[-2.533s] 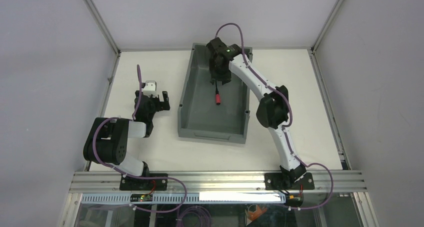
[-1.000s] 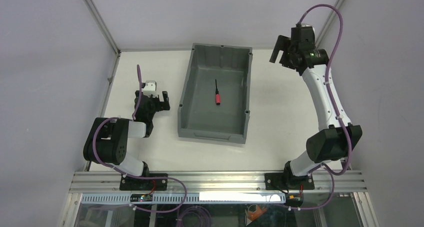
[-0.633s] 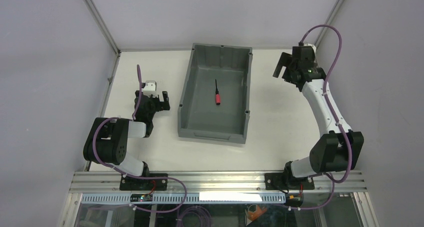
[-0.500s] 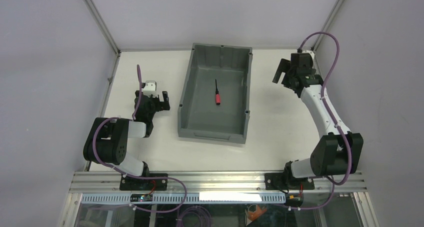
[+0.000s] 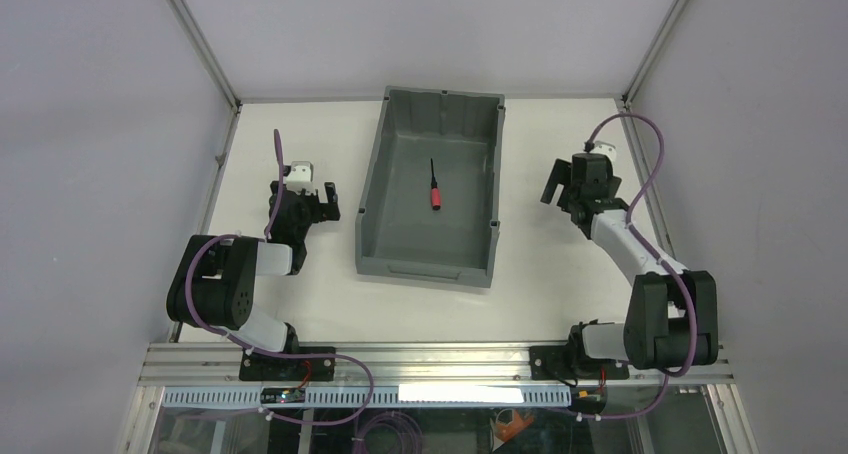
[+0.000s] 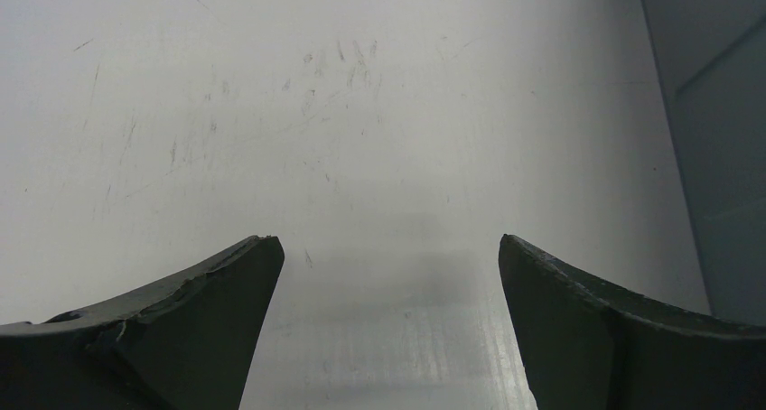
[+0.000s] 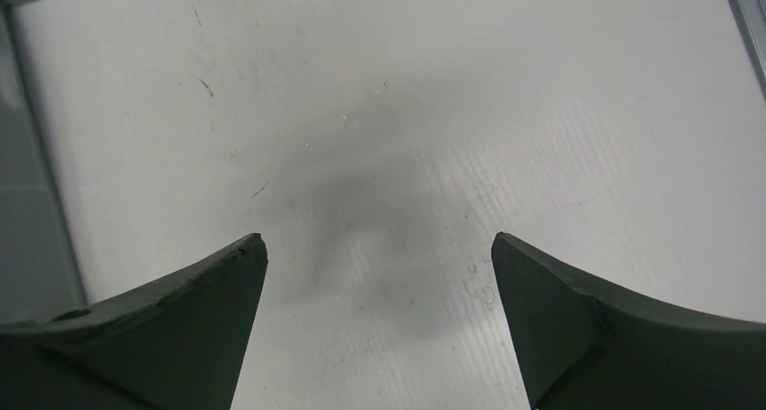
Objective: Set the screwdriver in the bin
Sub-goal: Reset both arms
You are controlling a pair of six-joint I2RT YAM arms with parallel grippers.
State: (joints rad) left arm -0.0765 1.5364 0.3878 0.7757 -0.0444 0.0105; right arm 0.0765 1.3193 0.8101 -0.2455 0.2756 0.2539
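The screwdriver [image 5: 435, 189], with a red handle and thin black shaft, lies flat on the floor of the dark grey bin [image 5: 375, 189] at the table's middle back. My right gripper [image 5: 566, 187] hangs open over bare table to the right of the bin, nothing between its fingers [image 7: 181, 329]. In the right wrist view the gripper [image 7: 379, 243] shows only white table, with the bin's wall [image 7: 27, 220] at the left edge. To the left of the bin, my left gripper [image 5: 306, 203] stays low over the table, open and empty [image 6: 388, 243].
The bin's outer wall [image 6: 723, 157] fills the right edge of the left wrist view. Aluminium frame rails [image 5: 650, 204] run along the table's sides, close to the right arm. Purple cables loop off both arms.
My right arm has pulled back from above the bin, swung right, then folded down toward the back right of the table. The screwdriver stays on the bin floor. The left arm is still.
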